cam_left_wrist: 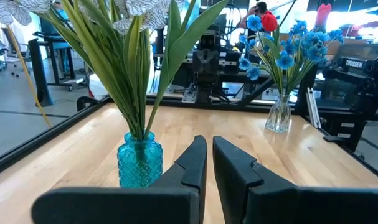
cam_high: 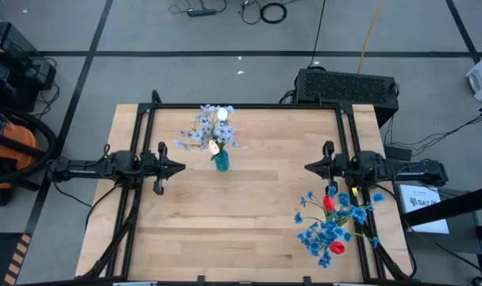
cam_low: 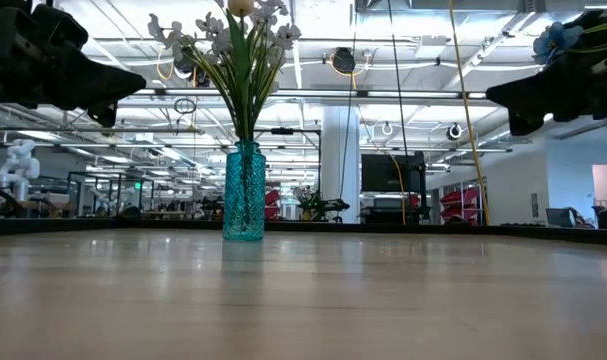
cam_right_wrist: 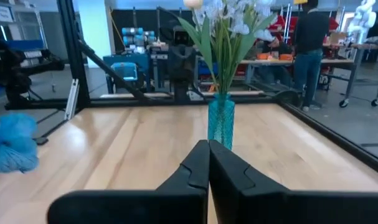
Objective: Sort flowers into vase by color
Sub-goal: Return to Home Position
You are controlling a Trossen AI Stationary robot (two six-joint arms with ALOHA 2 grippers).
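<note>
Left gripper (cam_high: 180,168) hovers left of teal vase (cam_high: 221,162), fingers narrow, almost touching, empty. Pale sprays and white buds (cam_high: 211,127) stand in that vase. Right gripper (cam_high: 307,168), right of teal vase, pinched closed, empty. Blue sprays with red tulips (cam_high: 329,226) sit in clear vase (cam_left_wrist: 278,118), farther right. Looks like homing; sorting seems done, next just park arms. Wood table (cam_high: 248,238); workshop behind.

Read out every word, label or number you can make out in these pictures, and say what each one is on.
"TROSSEN": pale lettering on dark equipment beyond the table, seen in the left wrist view.
White sheet off the table's right edge, high view: dark print, too blurred to read.
Nothing else can be read.
</note>
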